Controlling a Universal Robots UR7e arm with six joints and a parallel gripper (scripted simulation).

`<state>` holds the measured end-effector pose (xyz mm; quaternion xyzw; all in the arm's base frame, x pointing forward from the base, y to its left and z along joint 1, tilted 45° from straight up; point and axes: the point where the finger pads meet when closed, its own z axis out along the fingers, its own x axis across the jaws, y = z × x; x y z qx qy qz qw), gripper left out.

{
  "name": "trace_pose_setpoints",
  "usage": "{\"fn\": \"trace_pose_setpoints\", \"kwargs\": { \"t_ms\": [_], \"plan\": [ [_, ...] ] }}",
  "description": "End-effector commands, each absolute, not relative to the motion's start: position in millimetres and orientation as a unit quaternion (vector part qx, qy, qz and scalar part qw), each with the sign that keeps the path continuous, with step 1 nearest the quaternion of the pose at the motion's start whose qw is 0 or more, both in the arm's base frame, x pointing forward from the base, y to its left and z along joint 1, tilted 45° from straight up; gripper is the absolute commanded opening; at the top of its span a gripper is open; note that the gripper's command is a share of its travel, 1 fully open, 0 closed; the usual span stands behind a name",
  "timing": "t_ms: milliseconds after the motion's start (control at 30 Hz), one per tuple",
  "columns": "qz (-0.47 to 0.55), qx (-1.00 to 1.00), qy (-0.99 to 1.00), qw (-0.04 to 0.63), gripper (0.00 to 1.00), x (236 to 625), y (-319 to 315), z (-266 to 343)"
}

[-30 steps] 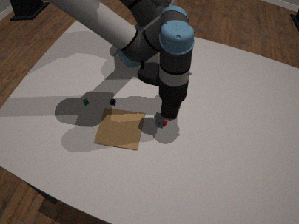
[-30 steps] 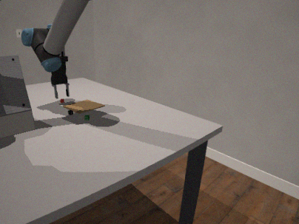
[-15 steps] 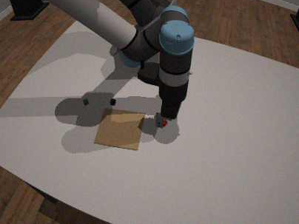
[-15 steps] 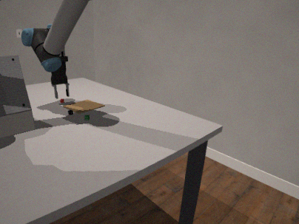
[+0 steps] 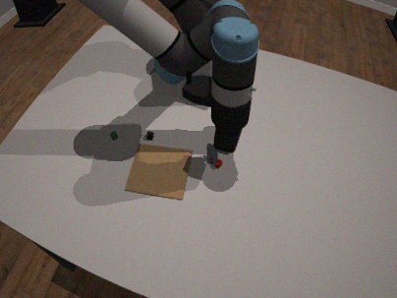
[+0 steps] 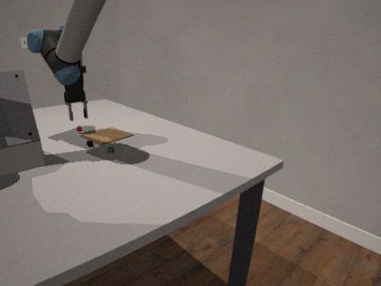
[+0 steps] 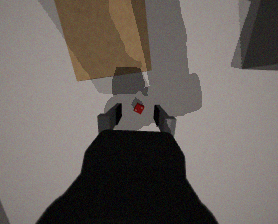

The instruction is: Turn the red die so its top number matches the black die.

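Note:
The red die (image 5: 218,163) lies on the white table just right of the tan mat (image 5: 159,170), not on it. It also shows in the wrist view (image 7: 139,108) and in the exterior view (image 6: 79,128). My gripper (image 7: 137,110) is open and empty. It hangs straight above the red die, low over the table (image 6: 77,114). The black die (image 5: 149,136) lies just beyond the mat's far edge. The green die (image 5: 114,136) lies left of the black one. The numbers on the dice are too small to read.
The arm's base (image 5: 197,89) stands behind the dice. A grey box (image 6: 16,117) stands at the table's left side in the exterior view.

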<state>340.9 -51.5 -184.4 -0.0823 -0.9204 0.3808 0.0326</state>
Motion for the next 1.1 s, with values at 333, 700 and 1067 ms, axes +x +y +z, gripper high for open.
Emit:
{"fn": "trace_pose_setpoints", "kwargs": {
  "t_ms": [333, 700, 1067],
  "plan": [
    [0.381, -0.083, -0.92, 0.033, 1.0, 348.8, -10.3, -142.5],
    [0.381, -0.083, -0.92, 0.033, 1.0, 352.6, 11.1, -120.7],
    [0.381, -0.083, -0.92, 0.033, 1.0, 353.5, 16.0, -115.8]
  ]
}}
